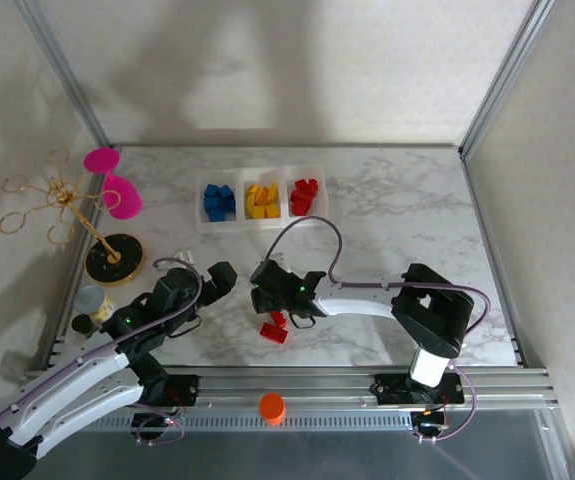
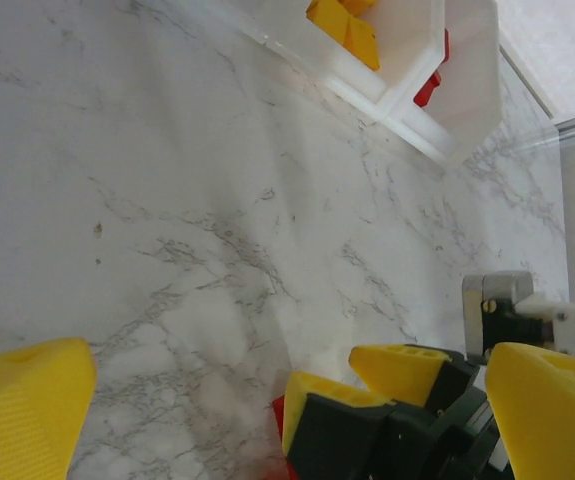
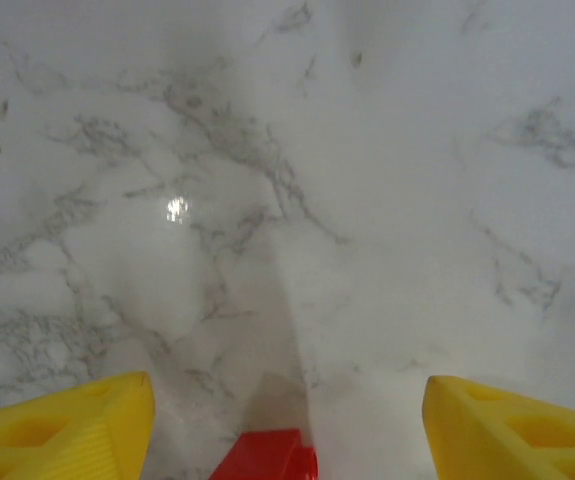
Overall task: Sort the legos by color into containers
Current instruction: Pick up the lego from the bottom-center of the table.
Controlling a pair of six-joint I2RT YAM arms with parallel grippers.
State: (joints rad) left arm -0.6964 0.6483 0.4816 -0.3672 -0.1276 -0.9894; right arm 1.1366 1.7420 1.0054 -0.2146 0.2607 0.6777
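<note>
Right wrist view carries the main risk: the right gripper hangs over the marble table with one red brick only peeking in at 6 o'clock, down on the tabletop and not between the fingertips. Closing from here would likely catch air, or clip the brick's edge and skid it away; I judge the gripper needs to shift toward the brick first. Top external view shows a small cluster of red legos at 6 o'clock of that gripper, lying against one another, so a careless pinch could take two or knock a neighbour aside. A second hazard is crowding: the left gripper sits just beside the right one, at its 9 o'clock, and a sideways move by either could bring them into contact. The containers lie well apart at 12 o'clock, with blue, yellow and red bricks already inside; the red compartment is at the 3 o'clock end of the row.

Both pairs of yellow fingers are spread wide, and neither gripper holds or touches anything
</note>
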